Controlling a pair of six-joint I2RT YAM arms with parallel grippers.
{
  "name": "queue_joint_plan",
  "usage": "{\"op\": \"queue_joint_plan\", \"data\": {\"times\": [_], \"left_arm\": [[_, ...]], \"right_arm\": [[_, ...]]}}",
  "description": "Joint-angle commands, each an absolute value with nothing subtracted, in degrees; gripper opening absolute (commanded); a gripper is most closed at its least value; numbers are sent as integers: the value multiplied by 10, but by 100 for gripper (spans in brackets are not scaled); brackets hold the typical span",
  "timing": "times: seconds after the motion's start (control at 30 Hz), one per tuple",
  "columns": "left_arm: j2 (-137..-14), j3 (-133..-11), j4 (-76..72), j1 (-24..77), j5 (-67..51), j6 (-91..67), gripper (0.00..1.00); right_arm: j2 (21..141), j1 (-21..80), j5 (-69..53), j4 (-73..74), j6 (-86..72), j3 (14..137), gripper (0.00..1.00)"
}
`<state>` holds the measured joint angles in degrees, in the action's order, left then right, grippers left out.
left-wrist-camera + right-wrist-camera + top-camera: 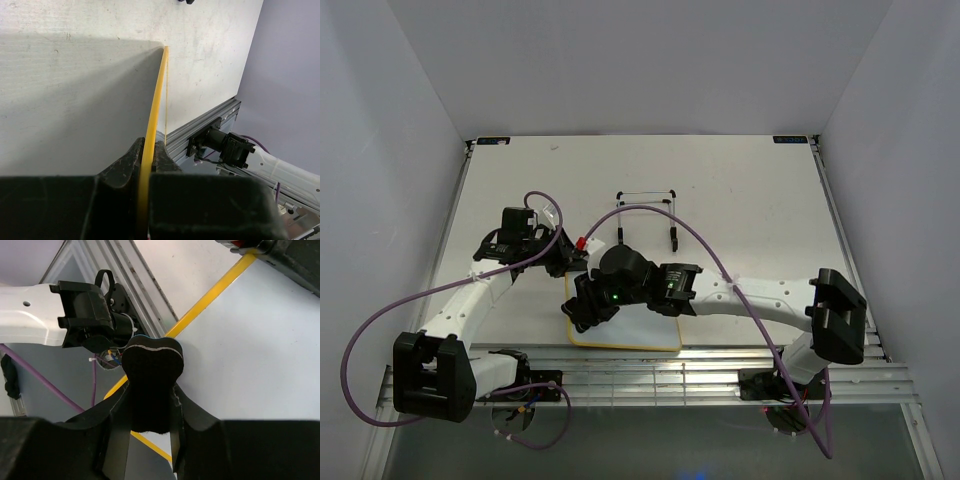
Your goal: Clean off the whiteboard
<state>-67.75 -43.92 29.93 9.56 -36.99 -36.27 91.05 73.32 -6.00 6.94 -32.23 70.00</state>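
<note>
The whiteboard (652, 331), white with a thin yellow frame, lies at the table's near edge, partly under my right arm. My left gripper (563, 263) is shut on its left edge; in the left wrist view the jaws (148, 150) clamp the yellow frame (158, 90). My right gripper (588, 310) is shut on the black bone-shaped eraser (152, 377) and holds it over the board's near left corner. The board face (250, 340) in the right wrist view shows no marks. The eraser is partly hidden in the top view.
The thin silver wire easel stand (647, 215) stands behind the board at mid-table. Metal rails (720, 375) run along the near edge just below the board. Purple cables (720, 270) loop over both arms. Grey walls close in the table on three sides.
</note>
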Motion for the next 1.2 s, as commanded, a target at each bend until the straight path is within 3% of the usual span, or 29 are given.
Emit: {"op": "queue_joint_plan", "data": {"times": [0.0, 0.43, 0.67, 1.17], "left_arm": [[-680, -421, 294, 103, -111, -261, 0], [-671, -421, 295, 102, -100, -265, 0], [-673, -421, 296, 102, -98, -265, 0], [-671, -421, 296, 102, -98, -265, 0]], "right_arm": [[912, 736, -2, 129, -295, 676, 8], [829, 700, 83, 173, -294, 545, 8], [835, 746, 11, 114, -263, 605, 8], [916, 797, -2, 127, -209, 737, 8]]}}
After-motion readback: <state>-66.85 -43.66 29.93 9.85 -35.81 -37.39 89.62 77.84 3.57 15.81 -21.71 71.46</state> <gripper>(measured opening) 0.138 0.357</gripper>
